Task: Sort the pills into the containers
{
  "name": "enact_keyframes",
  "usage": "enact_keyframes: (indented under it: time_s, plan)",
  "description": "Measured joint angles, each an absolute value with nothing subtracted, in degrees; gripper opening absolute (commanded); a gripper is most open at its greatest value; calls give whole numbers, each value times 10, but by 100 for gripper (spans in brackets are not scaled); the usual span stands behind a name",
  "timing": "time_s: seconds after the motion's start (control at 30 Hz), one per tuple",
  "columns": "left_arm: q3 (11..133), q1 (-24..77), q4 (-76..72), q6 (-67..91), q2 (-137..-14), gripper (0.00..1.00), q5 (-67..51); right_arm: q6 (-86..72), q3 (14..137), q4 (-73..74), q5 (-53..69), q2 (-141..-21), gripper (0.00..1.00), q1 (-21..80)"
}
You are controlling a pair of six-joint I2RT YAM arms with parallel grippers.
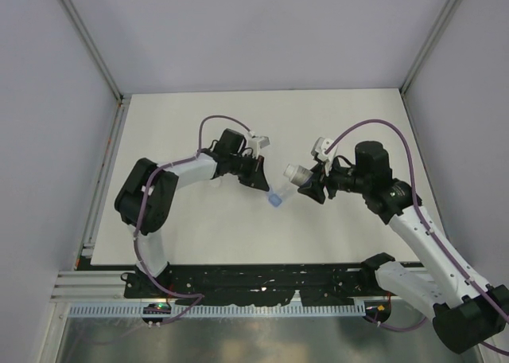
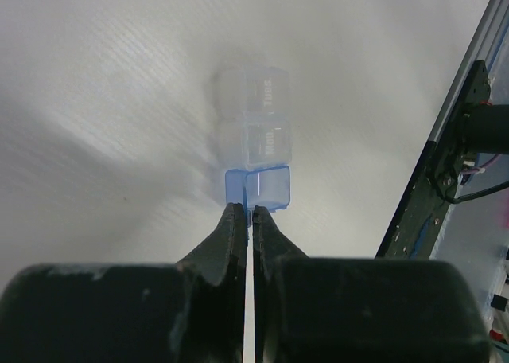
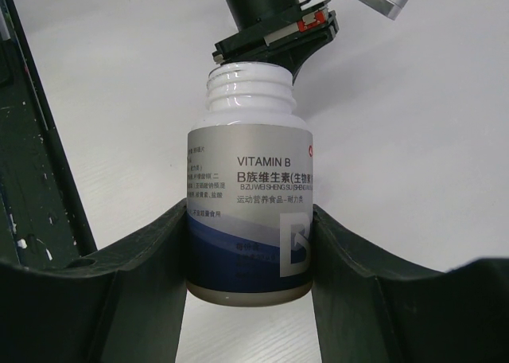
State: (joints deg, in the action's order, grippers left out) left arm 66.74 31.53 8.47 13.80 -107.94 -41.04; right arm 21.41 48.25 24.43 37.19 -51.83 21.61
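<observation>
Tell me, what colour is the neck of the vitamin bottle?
White. The neck of the bottle shows best in the right wrist view.

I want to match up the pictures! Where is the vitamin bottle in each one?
Top external: the vitamin bottle is just right of the middle, held by the right pincer.
Left wrist: not in this picture.
Right wrist: in the middle, neck up, between the pincer's sides.
Shared landmark: the white table shows in all three.

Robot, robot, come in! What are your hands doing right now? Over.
Left tool shut on clear vial, at its blue cap. Right tool shut on vitamin bottle, cap off. No pills visible. Nothing between the two.
</observation>
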Motion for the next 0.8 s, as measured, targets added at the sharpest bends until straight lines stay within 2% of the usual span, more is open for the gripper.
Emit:
enact_keyframes:
  time_s: [0.53,0.8]
  plan:
    - [559,290,-31,191,-1020,0,-386,193,460,212,351,-581,6,216]
    - [551,284,-57,202,-1016,0,-384,191,446,188,341,-619,6,221]
